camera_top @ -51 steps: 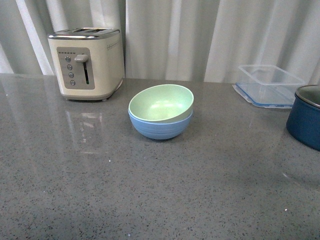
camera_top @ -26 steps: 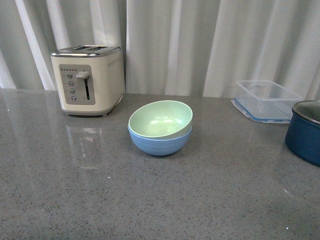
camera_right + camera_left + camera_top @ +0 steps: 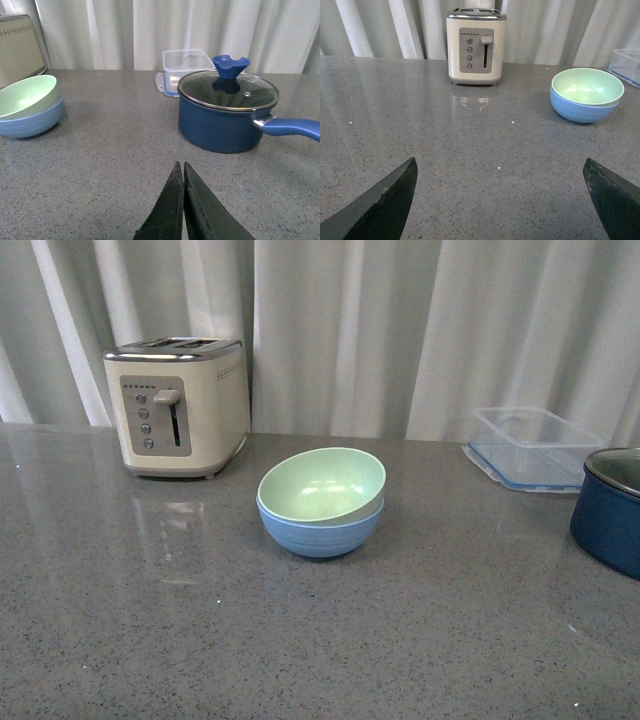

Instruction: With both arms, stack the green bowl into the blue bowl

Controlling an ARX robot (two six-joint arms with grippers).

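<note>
The pale green bowl sits nested in the light blue bowl at the middle of the grey counter, tilted slightly. Both also show in the left wrist view, green bowl in blue bowl, and in the right wrist view, green bowl in blue bowl. My left gripper is open, well short of the bowls, nothing between its fingers. My right gripper is shut on nothing, low over the counter, apart from the bowls. Neither arm shows in the front view.
A cream toaster stands at the back left. A clear plastic container lies at the back right. A dark blue pot with a glass lid and long handle stands at the right edge, close ahead of the right gripper.
The front view has tilted up a little, so everything sits lower in the frame. The bowls stay nested as before.
</note>
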